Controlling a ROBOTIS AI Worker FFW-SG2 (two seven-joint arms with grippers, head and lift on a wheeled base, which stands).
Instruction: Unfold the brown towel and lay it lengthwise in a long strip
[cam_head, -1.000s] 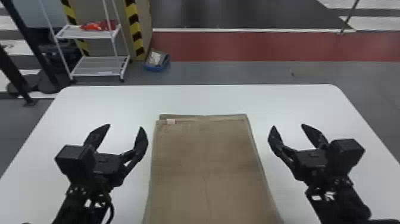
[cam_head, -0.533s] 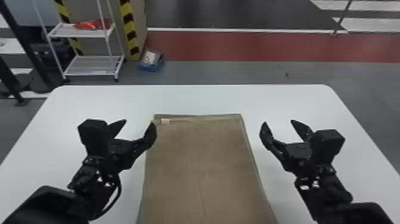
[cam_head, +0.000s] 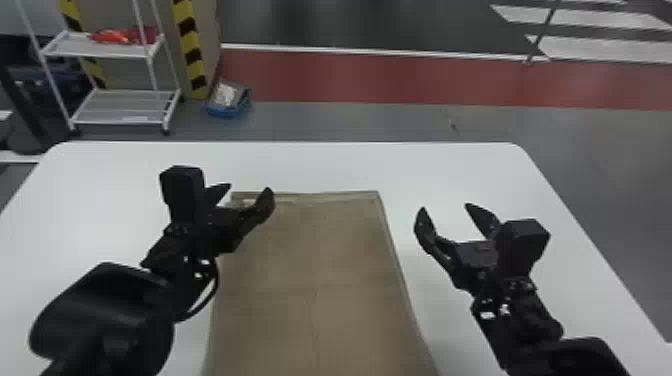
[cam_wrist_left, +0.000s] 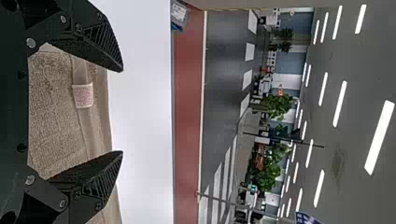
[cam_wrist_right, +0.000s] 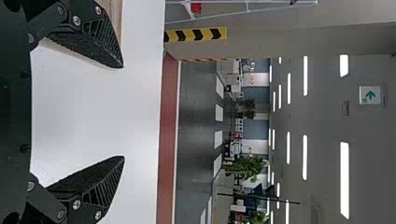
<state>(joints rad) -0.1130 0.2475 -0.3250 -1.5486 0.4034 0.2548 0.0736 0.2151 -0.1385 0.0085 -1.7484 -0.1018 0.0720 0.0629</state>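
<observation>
Indoors | white table (cam_head: 450, 165) | brown towel (cam_head: 320, 270) atop | rack (cam_head: 117, 107) beyond

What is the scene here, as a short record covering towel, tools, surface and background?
towel: brown towel, lying flat, layers visible at its far edge
label: pale label near the towel's far left corner
left tool: open, over that corner, holding nothing
right tool: open, right of the towel, holding nothing
surface: white table
background: white rack on the left

We've got a white rack (cam_head: 164, 120) with 2 shelves (cam_head: 120, 105), red stuff (cam_head: 116, 36) up top, blue bin (cam_head: 226, 112) nearby.
</observation>
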